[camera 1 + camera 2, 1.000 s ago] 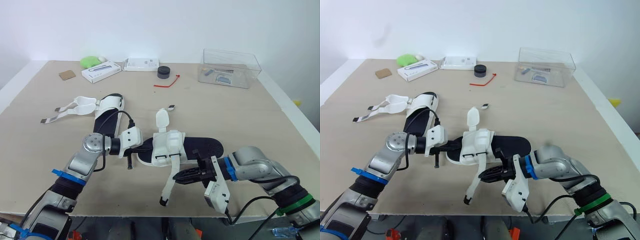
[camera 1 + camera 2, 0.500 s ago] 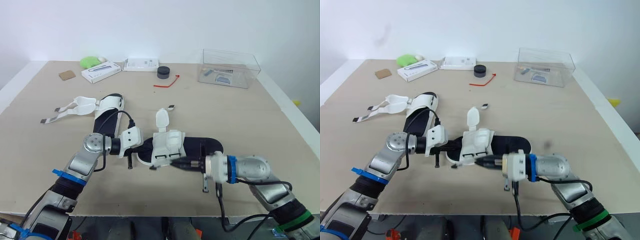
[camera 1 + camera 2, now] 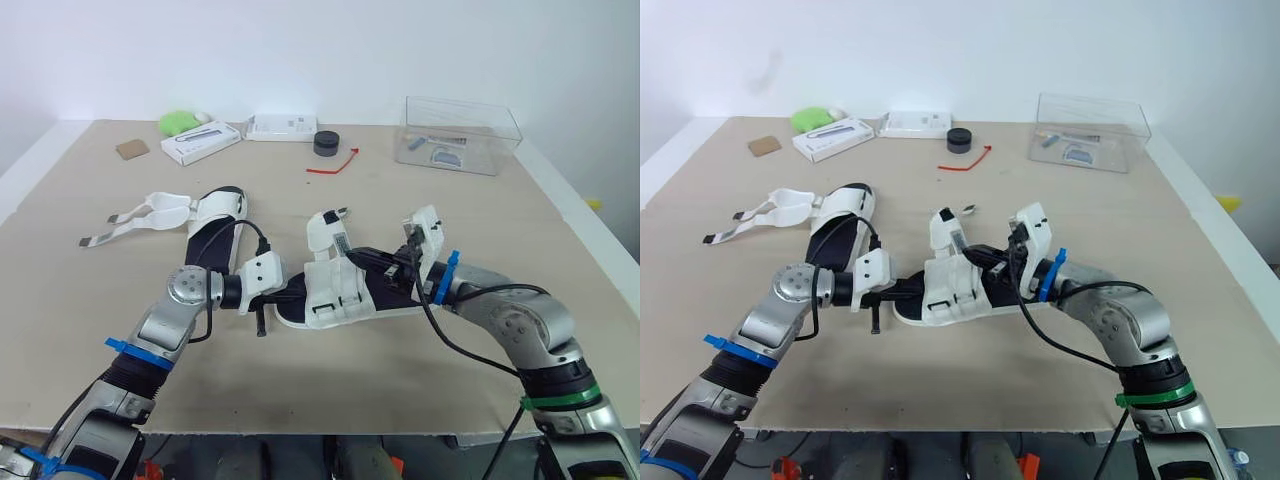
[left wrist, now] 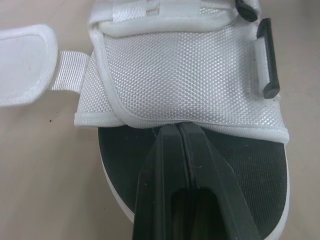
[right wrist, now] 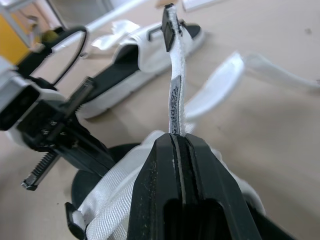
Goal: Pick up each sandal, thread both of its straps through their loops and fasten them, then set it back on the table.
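Holding strap up over sandal, middle of worktop.
Right end effector clenched on strap, above sandal; left end effector clenched on sandal's toe-end edge; long axis running left-right between both.

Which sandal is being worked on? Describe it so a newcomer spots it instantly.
Two white-strapped, black-soled sandals lie on the table. It is the nearer sandal, mid-table, with the left hand at one end and the right hand pinching its strap. The other sandal lies untouched, straps splayed.
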Controlling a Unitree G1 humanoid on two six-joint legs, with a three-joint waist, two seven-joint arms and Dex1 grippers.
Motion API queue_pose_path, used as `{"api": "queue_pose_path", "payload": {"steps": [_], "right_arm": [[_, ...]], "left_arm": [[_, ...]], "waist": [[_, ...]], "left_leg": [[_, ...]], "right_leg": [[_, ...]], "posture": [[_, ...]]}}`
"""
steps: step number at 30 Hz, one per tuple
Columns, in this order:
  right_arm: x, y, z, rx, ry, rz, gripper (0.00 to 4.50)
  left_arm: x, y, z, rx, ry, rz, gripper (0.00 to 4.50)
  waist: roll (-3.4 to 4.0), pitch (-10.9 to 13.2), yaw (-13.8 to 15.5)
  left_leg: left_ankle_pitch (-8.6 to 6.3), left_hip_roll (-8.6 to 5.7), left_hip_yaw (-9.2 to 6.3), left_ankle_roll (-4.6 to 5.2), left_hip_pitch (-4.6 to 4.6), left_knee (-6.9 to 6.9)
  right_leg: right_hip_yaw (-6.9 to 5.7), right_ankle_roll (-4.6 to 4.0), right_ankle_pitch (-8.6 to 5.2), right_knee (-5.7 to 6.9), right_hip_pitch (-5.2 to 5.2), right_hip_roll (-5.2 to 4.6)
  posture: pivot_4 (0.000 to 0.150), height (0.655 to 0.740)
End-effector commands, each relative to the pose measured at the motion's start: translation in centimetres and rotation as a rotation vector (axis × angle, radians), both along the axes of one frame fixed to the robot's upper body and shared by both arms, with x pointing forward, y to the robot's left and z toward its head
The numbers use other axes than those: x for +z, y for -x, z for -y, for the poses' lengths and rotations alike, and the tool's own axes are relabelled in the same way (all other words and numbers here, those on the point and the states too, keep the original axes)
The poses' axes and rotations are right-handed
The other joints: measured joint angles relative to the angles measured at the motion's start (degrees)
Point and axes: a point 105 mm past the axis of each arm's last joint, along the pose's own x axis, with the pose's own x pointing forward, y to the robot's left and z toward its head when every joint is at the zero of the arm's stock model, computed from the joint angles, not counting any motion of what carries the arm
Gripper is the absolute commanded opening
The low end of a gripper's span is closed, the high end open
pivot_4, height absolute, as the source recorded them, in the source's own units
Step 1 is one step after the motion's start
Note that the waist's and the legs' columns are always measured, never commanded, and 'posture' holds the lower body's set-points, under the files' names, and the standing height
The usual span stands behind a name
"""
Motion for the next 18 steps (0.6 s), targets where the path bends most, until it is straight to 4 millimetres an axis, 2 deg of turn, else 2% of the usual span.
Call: {"api": "queue_pose_path", "payload": {"steps": [1, 6, 9, 18], "right_arm": [[1.1, -0.5, 0.8, -0.060, 0.002, -0.001, 0.11], [0.8, 0.2, 0.1, -0.003, 0.020, -0.044, 0.11], [1.1, 0.2, -0.3, 0.008, 0.011, -0.058, 0.11], [-0.1, -0.1, -0.5, -0.005, 0.045, -0.125, 0.11]], "left_arm": [[-0.5, 0.1, -0.3, 0.010, -0.018, -0.014, 0.00], [-0.6, 0.2, -0.3, 0.012, -0.020, -0.016, 0.00], [-0.6, 0.2, -0.3, 0.010, -0.019, -0.018, 0.00], [-0.7, 0.3, 0.0, 0.001, -0.023, -0.015, 0.00]], "waist": [[0.00, 0.00, -0.04], [0.01, 0.00, -0.08], [0.01, -0.01, -0.08], [0.02, -0.01, -0.09]], "left_leg": [[0.00, 0.00, -0.01, 0.00, -0.01, 0.00], [0.00, 0.00, -0.01, 0.00, -0.01, 0.00], [0.00, 0.01, -0.02, 0.00, -0.01, 0.00], [0.00, 0.01, -0.05, 0.01, -0.07, 0.00]], "right_leg": [[-0.01, 0.01, 0.00, 0.00, 0.00, 0.01], [-0.01, 0.03, 0.01, -0.01, 0.00, 0.02], [-0.01, 0.03, 0.01, -0.02, 0.00, 0.04], [-0.05, 0.04, 0.00, -0.05, -0.02, 0.04]], "posture": [[0.150, 0.7400], [0.150, 0.7400], [0.150, 0.7400], [0.150, 0.7400]]}}
